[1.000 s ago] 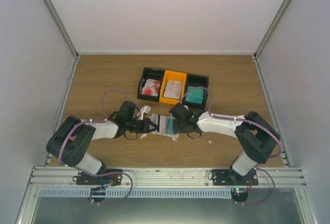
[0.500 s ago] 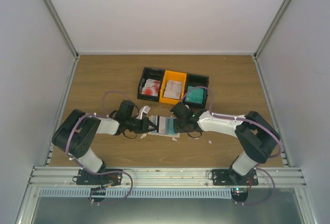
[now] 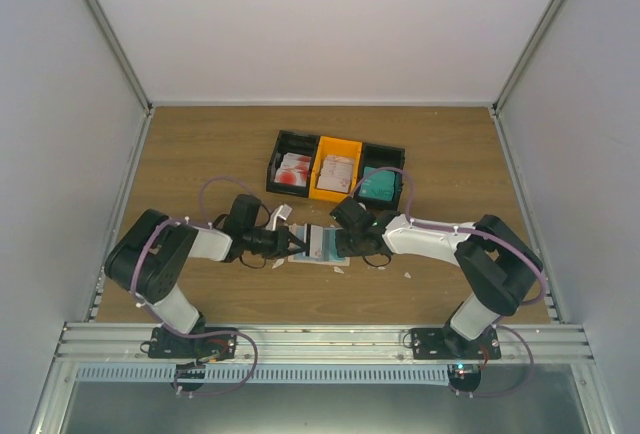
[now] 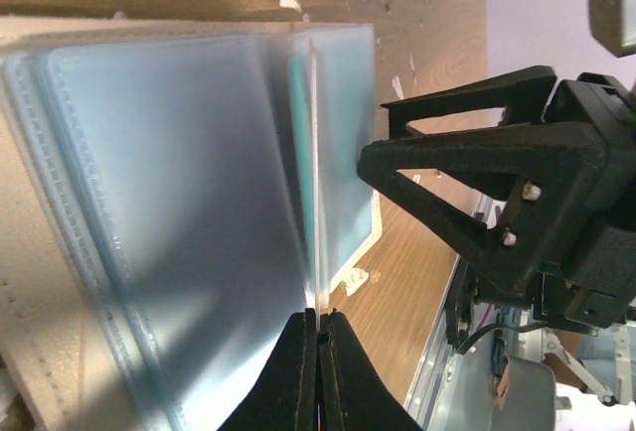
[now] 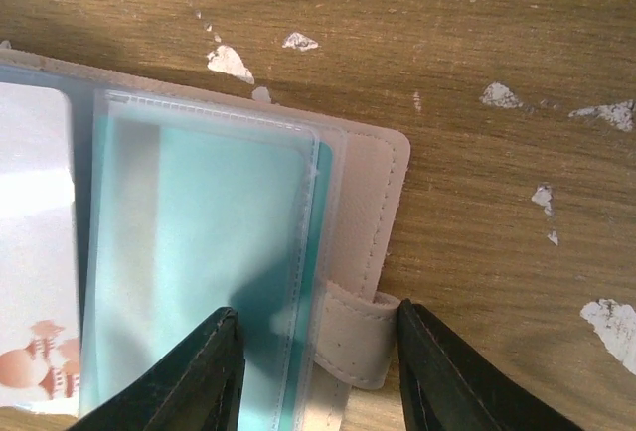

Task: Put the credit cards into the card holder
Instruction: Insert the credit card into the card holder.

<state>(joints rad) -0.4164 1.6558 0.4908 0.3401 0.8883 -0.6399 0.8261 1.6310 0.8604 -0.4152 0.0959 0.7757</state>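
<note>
The beige card holder (image 3: 322,244) lies open on the table between my grippers. Its clear sleeves hold a teal credit card (image 5: 199,272). My left gripper (image 3: 297,244) is shut on a thin pale credit card (image 4: 314,183), seen edge-on and reaching in among the sleeves (image 4: 179,213). That card shows in the right wrist view (image 5: 35,252) as white with red print. My right gripper (image 5: 318,361) is open, one finger over the teal sleeve and the other (image 5: 427,361) beside the snap tab (image 5: 356,342). It also shows in the top view (image 3: 342,244).
Three joined bins stand behind the card holder: a black one (image 3: 276,169) with red-and-white cards, an orange one (image 3: 335,195) with pale cards, a black one (image 3: 398,154) with teal cards. Small white scraps (image 5: 231,62) dot the wooden table. White walls enclose the table.
My left arm has drawn its elbow in but its gripper has hardly moved. The right gripper has stayed almost where it was.
</note>
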